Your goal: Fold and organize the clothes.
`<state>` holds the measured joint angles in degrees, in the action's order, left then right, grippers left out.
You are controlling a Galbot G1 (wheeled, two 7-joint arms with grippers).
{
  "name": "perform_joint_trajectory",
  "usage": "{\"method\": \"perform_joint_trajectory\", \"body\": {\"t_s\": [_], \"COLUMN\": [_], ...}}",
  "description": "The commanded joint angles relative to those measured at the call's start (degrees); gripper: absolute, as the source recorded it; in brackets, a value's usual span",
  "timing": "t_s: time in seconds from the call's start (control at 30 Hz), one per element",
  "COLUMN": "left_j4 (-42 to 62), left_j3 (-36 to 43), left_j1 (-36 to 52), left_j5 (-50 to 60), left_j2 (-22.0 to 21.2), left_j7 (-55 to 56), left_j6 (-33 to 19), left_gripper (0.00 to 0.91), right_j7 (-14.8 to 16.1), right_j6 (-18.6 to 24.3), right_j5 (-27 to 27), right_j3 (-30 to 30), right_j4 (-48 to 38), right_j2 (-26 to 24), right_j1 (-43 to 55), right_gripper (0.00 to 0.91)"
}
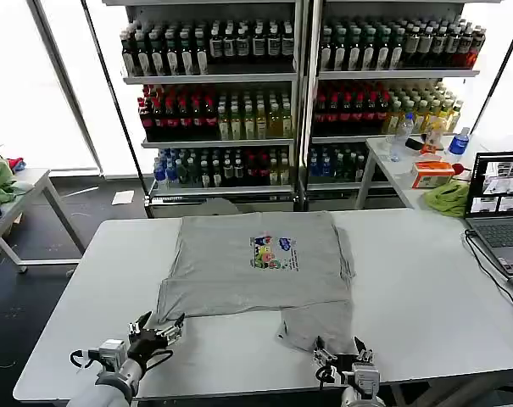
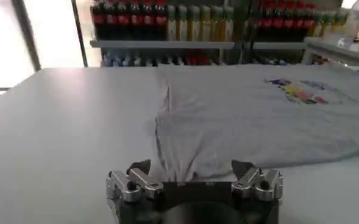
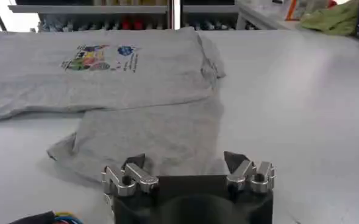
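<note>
A light grey short-sleeved shirt (image 1: 256, 263) lies flat on the white table (image 1: 426, 280), its colourful logo (image 1: 273, 253) facing up. A sleeve or hem flap (image 1: 317, 326) hangs toward the near edge. My left gripper (image 1: 158, 326) hovers open at the shirt's near left corner. In the left wrist view the shirt (image 2: 258, 115) reaches down between the spread jaws of that gripper (image 2: 191, 165). My right gripper (image 1: 342, 349) is open at the flap's near edge. In the right wrist view, the grey cloth (image 3: 149, 131) lies just ahead of this gripper (image 3: 184, 159).
A laptop (image 1: 498, 199) and its cable (image 1: 493, 271) sit at the table's right edge, with a green cloth (image 1: 447, 197) behind. Shelves of bottles (image 1: 298, 93) stand at the back. A side table (image 1: 19, 191) is at the left.
</note>
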<state>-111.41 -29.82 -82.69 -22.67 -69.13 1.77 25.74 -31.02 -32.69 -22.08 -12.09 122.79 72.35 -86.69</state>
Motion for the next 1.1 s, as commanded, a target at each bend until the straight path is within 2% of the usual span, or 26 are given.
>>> {"method": "perform_joint_trajectory", "body": {"t_s": [0.03,0.8,1.1], "left_j4": [-0.04,0.18,-0.53], "left_j3": [0.13,0.98,0.69], "left_j1": [-0.21,0.37,1.51], "left_j5": [0.09,0.36,0.18], "left_j2": [0.01,-0.59,-1.52], "left_j7": [0.03,0.01,-0.11], "left_j6": [0.23,0.72,-0.89], "left_gripper": [0.01,0.01,0.0], "right_j7": [0.32,0.98,3.29], "right_j6": [0.21,1.5,2.05], "right_j5": [0.06,0.9,3.96], "right_j3": [0.08,-0.05,-1.37], "right_j4": [-0.14,-1.1,0.73], "right_j2": [0.08,0.21,0.87], "right_j1": [-0.03,1.34,3.94], "right_gripper": [0.0,0.0,0.0]}}
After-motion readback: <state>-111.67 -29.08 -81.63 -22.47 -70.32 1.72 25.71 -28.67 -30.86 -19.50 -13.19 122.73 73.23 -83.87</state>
